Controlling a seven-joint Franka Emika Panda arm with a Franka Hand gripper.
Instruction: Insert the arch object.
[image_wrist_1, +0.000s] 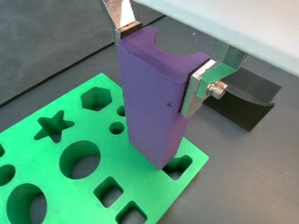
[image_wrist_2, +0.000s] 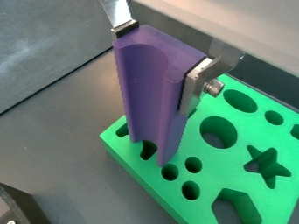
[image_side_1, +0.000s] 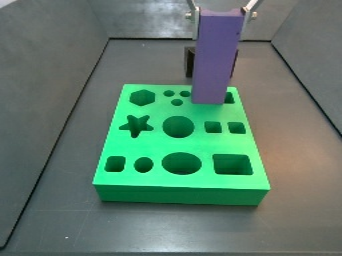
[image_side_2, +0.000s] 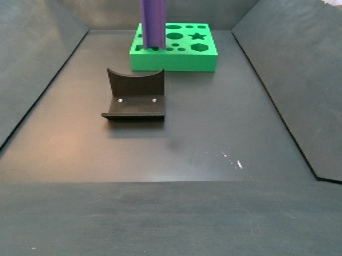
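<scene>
- The desk (image_side_2: 201, 130) is a flat, dark grey surface with low dark walls around it, seen in both side views.
- A green board (image_side_1: 174, 150) with shaped cut-outs lies flat on the desk near one end.
- A dark L-shaped fixture (image_side_2: 134, 98) stands on the desk, well apart from the board (image_side_2: 181, 50), nearer the desk's middle.
- The tool (image_wrist_1: 163, 54) is up above the board's edge, clamped on a tall purple block (image_side_1: 214, 58) whose lower end sits at the board.
</scene>
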